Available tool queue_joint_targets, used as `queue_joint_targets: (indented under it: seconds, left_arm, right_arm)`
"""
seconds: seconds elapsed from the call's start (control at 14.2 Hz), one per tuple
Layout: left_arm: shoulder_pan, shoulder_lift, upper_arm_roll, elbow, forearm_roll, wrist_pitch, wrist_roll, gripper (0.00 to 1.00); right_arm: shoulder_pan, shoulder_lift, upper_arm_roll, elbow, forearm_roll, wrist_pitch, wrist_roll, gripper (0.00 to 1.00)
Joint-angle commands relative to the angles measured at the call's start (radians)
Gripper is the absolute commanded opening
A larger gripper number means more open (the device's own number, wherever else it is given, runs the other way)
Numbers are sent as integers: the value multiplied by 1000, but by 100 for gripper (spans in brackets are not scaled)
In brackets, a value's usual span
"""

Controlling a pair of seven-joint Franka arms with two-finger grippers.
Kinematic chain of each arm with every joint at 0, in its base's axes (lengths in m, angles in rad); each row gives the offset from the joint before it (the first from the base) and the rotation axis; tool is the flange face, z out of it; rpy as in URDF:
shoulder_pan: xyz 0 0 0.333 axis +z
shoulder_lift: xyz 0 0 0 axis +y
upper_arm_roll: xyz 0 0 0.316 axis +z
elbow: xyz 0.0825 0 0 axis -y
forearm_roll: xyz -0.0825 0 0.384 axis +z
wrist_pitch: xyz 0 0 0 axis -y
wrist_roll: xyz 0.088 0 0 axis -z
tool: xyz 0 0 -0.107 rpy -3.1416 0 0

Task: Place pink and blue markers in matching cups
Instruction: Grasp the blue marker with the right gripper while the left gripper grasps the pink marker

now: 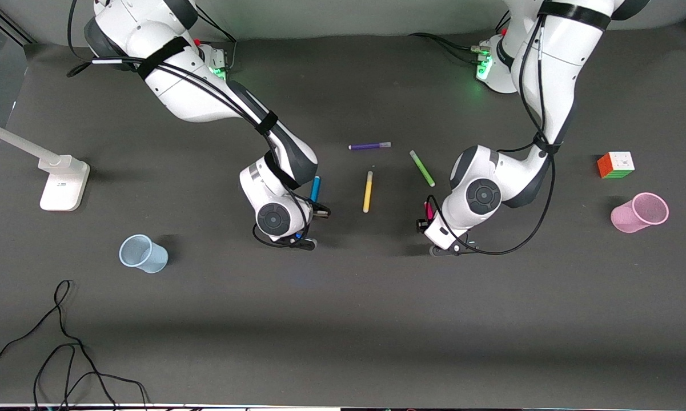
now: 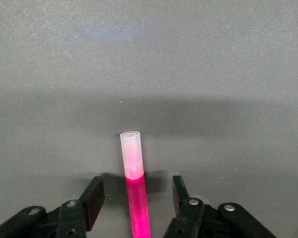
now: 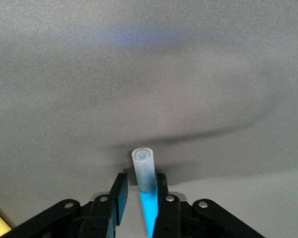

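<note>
The pink marker (image 1: pixel 429 211) lies on the dark table, its paler cap clear in the left wrist view (image 2: pixel 130 153). My left gripper (image 1: pixel 425 224) is low at the table and open, a finger on each side of the marker's pink barrel with gaps on both sides (image 2: pixel 136 184). The blue marker (image 1: pixel 316 188) lies beside the yellow pen. My right gripper (image 1: pixel 315 213) is down around it (image 3: pixel 141 182). Its jaws are narrow: one finger touches the marker (image 3: pixel 143 166) and a small gap shows at the other. The pale blue cup (image 1: pixel 143 254) stands upright near the right arm's end. The pink cup (image 1: pixel 640 212) stands upright near the left arm's end.
A yellow pen (image 1: pixel 368 192), a green pen (image 1: pixel 422 168) and a purple pen (image 1: pixel 369 146) lie between the two grippers. A puzzle cube (image 1: pixel 616 165) sits by the pink cup. A white stand (image 1: pixel 63 182) and loose black cables (image 1: pixel 63 342) are at the right arm's end.
</note>
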Motion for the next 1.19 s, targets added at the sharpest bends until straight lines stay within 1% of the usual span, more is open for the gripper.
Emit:
queue_joint_targets:
  seconds: [0.0, 0.07, 0.14, 0.21, 0.35, 0.42, 0.49, 0.56, 0.63, 0.7, 0.77, 0.91, 1.05, 1.12]
  left_arm:
    - [-15, 6, 15, 2, 27, 4, -25, 68]
    - [-15, 7, 15, 2, 27, 4, -25, 69]
    - [-15, 9, 15, 2, 29, 4, -25, 72]
    - [-15, 12, 15, 2, 29, 4, -25, 74]
    - [-12, 12, 16, 2, 29, 2, -25, 74]
    - [-12, 12, 16, 2, 29, 2, -24, 75]
    - [-13, 12, 16, 2, 29, 2, -25, 75]
    - [-13, 12, 16, 2, 29, 4, -25, 72]
    - [-13, 12, 16, 2, 29, 4, -24, 66]
    - [-12, 12, 16, 2, 38, 4, -22, 61]
    - [-10, 12, 16, 2, 54, 4, -22, 54]
    - [-9, 12, 16, 2, 62, 2, -22, 34]
    - [-10, 10, 16, 2, 62, 2, -22, 20]
    - [-10, 10, 16, 2, 62, 2, -24, 8]
  right_arm:
    - [-1, 7, 1, -2, 17, 28, 7, 31]
    - [-2, 7, 1, -1, 18, 29, 7, 31]
    - [-4, 7, 1, -1, 20, 29, 7, 27]
    - [-4, 6, 1, -1, 20, 29, 7, 20]
    - [-5, 6, 1, 1, 20, 28, 5, 3]
    - [-8, 6, 1, 1, 18, 25, 5, 0]
    - [-15, 6, 1, 3, 20, 22, 5, 0]
    - [-15, 4, 1, 4, 20, 20, 4, 0]
    - [-15, 1, 1, 6, 20, 17, 4, 0]
    - [-16, -5, 1, 7, 20, 17, 4, 0]
    - [-16, -14, 1, 9, 20, 8, 4, 0]
    - [-16, -37, -1, 42, 18, -62, 5, 0]
    - [-22, -68, -2, 73, 17, -139, 2, 0]
    - [-28, -91, -2, 81, 15, -173, 1, 0]
